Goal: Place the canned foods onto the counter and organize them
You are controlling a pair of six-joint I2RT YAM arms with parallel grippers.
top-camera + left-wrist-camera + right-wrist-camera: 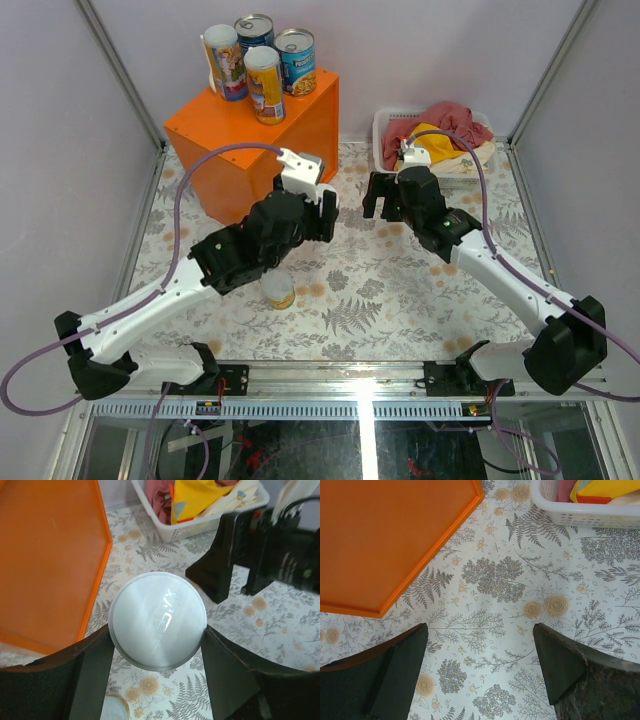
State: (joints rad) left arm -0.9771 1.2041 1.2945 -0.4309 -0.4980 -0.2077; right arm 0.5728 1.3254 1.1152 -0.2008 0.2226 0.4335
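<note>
Cans on the counter number 4: 2 blue ones with silver tops and 2 taller tubes, all upright and bunched close together along the far edge of its top. The near part of the top is bare orange. The counter itself stands at the far left corner of the table.

A 5th can, white-topped, sits between the fingers of the left gripper. The jaws are about half open and press on its 2 sides, so it looks held and lifted off the table just beside the counter's near right side (the overhead view hides it under the arm).

A 6th can stands upright on the table near the middle of the near edge, under the left arm and not yet touched.

The right gripper hangs over the table between the counter and the basket, its jaws wide apart with nothing in them.

By my count the job is more than half done: the held can has to go up, then the one on the table. Some tidying of the cluster may be wanted too. Whether any more cans lie out of sight, I cannot tell.
</note>
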